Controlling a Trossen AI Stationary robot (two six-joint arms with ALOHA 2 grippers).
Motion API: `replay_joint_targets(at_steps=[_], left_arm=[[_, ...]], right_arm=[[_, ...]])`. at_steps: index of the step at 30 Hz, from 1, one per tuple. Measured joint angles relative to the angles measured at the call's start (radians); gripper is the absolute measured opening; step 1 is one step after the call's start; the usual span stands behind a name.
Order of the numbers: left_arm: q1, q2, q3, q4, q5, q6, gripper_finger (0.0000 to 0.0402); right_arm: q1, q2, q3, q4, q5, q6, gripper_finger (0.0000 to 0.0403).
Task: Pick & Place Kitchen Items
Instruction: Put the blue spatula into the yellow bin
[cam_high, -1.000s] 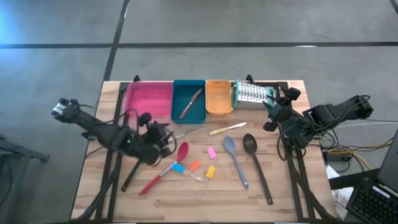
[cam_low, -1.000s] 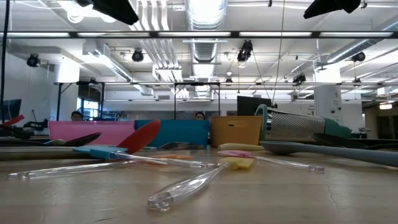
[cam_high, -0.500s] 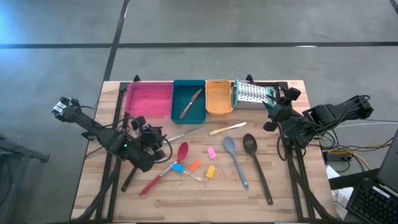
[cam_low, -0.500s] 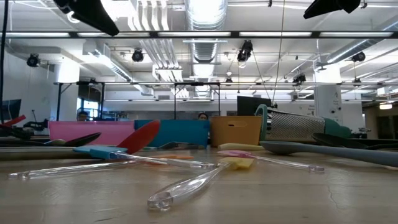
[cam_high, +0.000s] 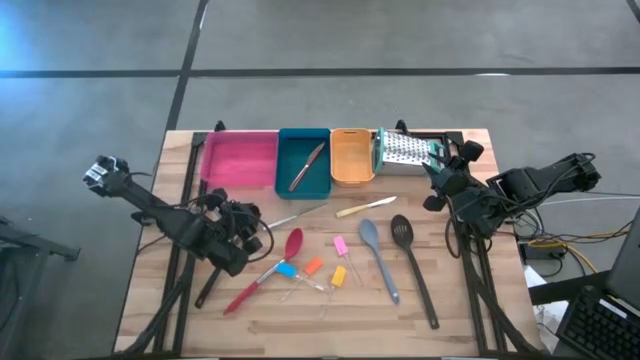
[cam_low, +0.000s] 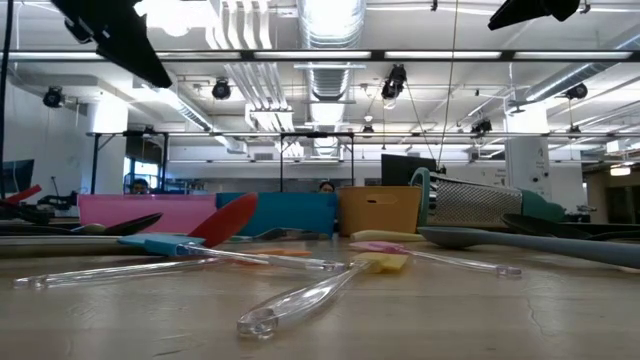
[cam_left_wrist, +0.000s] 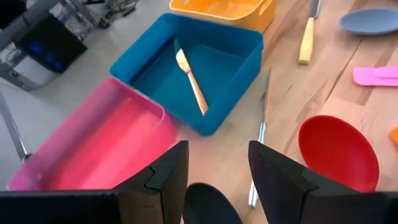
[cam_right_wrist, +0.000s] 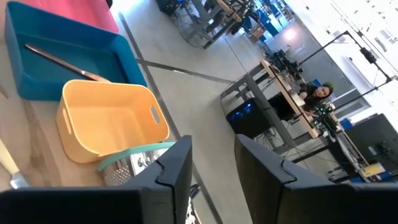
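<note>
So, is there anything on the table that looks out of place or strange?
Only the metal grater: it lies on its side beside the orange tray instead of standing upright. The other utensils lie loose on the table, and one knife is in the teal tray.

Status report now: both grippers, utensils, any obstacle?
Left gripper open above black ladle. Right gripper open, waiting beside grater. Nothing in the way.
</note>
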Motion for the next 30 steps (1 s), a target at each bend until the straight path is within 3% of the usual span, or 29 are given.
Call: replay_joint_targets(at_steps=[13,21,30], left_arm=[[0.000,0.000,-0.081,0.051,0.047,-0.082,0.0172],[0.000,0.000,-0.126,0.195,0.042,-0.010,0.0172],[0.000,0.000,-0.146,0.341,-0.051,0.094,0.0172]], right_arm=[[0.000,0.000,0.000,0.000,0.000,0.004,0.0124],[0.000,0.000,0.000,0.000,0.000,0.005,0.0130],[0.000,0.000,0.000,0.000,0.000,0.005,0.0116]])
